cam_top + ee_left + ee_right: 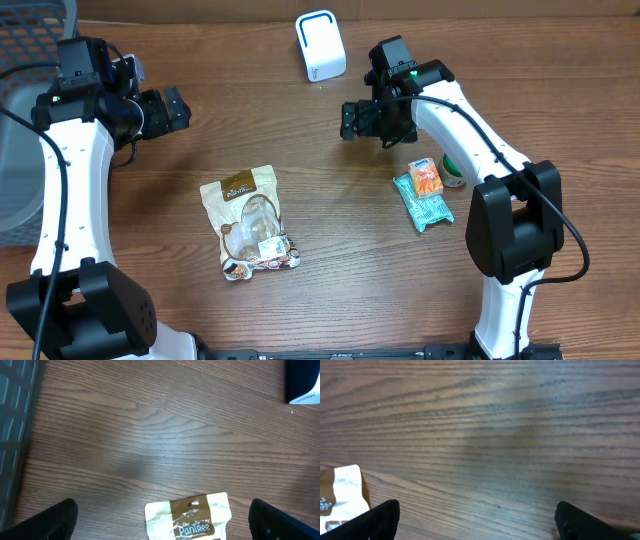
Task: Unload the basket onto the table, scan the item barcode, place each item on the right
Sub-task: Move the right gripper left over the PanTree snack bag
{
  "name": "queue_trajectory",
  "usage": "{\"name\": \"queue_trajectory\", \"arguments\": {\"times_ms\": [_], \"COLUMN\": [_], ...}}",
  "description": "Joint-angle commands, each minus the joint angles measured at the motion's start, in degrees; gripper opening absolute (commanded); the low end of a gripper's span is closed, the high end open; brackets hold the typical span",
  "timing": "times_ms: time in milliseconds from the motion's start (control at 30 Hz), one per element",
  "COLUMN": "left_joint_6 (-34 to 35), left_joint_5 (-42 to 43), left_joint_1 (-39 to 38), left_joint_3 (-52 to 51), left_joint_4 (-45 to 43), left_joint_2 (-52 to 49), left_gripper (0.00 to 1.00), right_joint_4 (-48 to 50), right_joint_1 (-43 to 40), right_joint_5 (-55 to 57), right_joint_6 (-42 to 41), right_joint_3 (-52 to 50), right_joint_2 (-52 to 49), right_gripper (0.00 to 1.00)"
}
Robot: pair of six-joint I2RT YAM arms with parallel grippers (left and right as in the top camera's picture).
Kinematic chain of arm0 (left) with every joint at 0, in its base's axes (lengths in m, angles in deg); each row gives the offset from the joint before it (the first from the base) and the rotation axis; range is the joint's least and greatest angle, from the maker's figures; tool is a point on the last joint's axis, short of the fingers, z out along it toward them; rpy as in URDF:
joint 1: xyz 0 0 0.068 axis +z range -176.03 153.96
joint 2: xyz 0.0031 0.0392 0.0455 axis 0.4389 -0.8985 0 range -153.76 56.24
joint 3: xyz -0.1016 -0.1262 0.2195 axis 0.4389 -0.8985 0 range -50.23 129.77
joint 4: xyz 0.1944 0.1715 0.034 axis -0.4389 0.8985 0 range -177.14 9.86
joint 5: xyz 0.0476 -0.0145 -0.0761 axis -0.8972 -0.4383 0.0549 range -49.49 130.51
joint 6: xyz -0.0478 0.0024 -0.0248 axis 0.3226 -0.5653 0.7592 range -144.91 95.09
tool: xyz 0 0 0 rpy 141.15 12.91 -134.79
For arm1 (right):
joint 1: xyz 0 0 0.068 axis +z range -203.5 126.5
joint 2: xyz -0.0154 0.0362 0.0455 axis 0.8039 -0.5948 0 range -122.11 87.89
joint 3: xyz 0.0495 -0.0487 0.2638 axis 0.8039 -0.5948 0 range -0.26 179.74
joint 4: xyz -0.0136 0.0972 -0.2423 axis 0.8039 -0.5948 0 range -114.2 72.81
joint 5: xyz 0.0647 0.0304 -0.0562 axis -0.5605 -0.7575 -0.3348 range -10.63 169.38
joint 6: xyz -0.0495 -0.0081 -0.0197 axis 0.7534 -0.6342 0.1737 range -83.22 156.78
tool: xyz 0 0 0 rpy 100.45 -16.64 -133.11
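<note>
The left gripper (180, 108) hangs over the table (340, 270), fingers spread wide, empty. The PanTree snack pouch (250, 222) lies flat mid-table, nearer than the white scanner (320, 46). The right gripper (346, 120) is likewise splayed and empty; a green packet (424, 203), perhaps snacks, lies right of the pouch.

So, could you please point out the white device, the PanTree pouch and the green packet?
white device (320, 47): overhead view, centre of its top face.
PanTree pouch (250, 222): overhead view, clear window at its middle.
green packet (431, 210): overhead view, lower half, below the orange item (427, 179).
</note>
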Motion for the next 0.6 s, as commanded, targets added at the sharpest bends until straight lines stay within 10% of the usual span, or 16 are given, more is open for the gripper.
{"name": "queue_trajectory", "arguments": {"times_ms": [0, 567], "left_joint_6": [0.52, 0.52], "left_joint_5": [-0.33, -0.33], "left_joint_1": [-0.13, -0.11], "left_joint_3": [0.13, 0.13], "left_joint_4": [-0.04, -0.04], "left_joint_2": [0.00, 0.00], "left_gripper": [1.00, 1.00], "right_joint_4": [0.26, -0.11], "right_joint_1": [-0.04, -0.15], "right_joint_5": [-0.26, 1.53], "right_joint_6": [-0.04, -0.46], "right_joint_3": [-0.35, -0.35], "right_joint_2": [0.17, 0.17], "right_gripper": [1.00, 1.00]}}
